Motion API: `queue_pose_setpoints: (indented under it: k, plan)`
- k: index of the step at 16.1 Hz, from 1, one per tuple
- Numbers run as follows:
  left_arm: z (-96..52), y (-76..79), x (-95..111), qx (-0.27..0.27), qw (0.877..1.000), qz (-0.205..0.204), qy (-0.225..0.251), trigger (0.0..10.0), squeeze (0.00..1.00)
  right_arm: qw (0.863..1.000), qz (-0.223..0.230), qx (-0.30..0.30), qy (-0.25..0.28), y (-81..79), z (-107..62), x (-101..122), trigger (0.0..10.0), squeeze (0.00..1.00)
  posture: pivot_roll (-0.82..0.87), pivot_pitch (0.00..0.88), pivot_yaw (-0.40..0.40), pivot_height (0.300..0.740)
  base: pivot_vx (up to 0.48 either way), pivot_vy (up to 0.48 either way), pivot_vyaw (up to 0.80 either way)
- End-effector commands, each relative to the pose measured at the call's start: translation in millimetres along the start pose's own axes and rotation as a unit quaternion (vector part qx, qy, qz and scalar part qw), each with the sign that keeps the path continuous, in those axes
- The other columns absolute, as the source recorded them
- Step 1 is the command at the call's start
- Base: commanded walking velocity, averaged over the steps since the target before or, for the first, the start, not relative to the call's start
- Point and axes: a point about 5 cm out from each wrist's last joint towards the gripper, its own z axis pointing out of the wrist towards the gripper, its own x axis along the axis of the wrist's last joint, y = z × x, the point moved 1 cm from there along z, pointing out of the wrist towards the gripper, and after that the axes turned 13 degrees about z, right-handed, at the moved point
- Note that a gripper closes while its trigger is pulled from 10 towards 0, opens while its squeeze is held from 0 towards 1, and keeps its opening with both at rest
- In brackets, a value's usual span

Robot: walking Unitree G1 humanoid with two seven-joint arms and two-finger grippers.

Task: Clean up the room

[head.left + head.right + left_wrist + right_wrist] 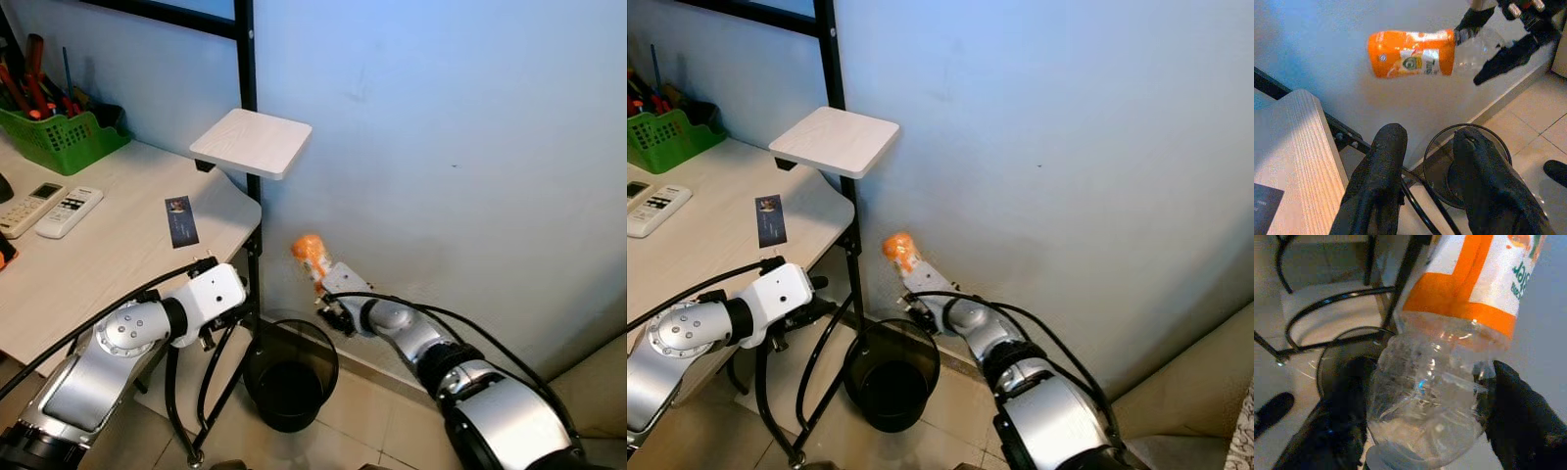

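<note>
A clear plastic bottle (311,253) with an orange label is held in front of the pale blue wall, and my right gripper (326,284) is shut on its crumpled clear end (1425,401). The labelled end points up and away from the gripper. A round black waste bin (257,364) stands on the tiled floor just below and to the left of the bottle, open at the top. My left gripper (1425,161) hangs open by the desk's corner, above the bin's near side, with nothing between its fingers.
A light wooden desk (108,264) on the left carries a green basket (61,137) of tools, two remote controls (69,211) and a dark card (181,220). A small white shelf (252,142) juts from a black frame (247,59). Something beige (598,392) is at the lower right.
</note>
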Motion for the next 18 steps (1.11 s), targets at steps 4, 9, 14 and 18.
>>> queue_pose_setpoints:
  k: [4, 9, 14, 18]
  plan:
    - [-0.5, 1.2, 4, -0.009, 1.000, 0.006, 0.007, 10.0, 0.00, 0.999, 0.040, 0.026, -0.001, -4.8, 0.8, 0, 10.0, 1.00, 0.17, 0.017, -0.084, 0.740, 0.000, 0.000, 0.00]
    - [0.2, 0.9, 4, -0.008, 1.000, 0.004, 0.008, 10.0, 0.00, 0.997, 0.061, 0.044, 0.001, -10.5, 1.6, -2, 10.0, 1.00, 0.17, 0.018, -0.084, 0.740, 0.000, 0.000, 0.00]
    - [0.4, 3.8, 3, 0.004, 1.000, -0.005, 0.005, 10.0, 0.00, 0.994, 0.098, 0.036, 0.020, -4.6, -0.8, -5, 10.0, 1.00, 0.17, 0.005, -0.084, 0.740, 0.000, 0.000, 0.00]
    - [7.8, 11.9, 5, 0.066, 0.994, -0.082, 0.008, 10.0, 0.00, 0.976, 0.192, -0.001, 0.099, 21.5, -12.1, -2, 10.0, 1.00, 0.15, 0.000, -0.077, 0.740, 0.000, 0.000, 0.00]
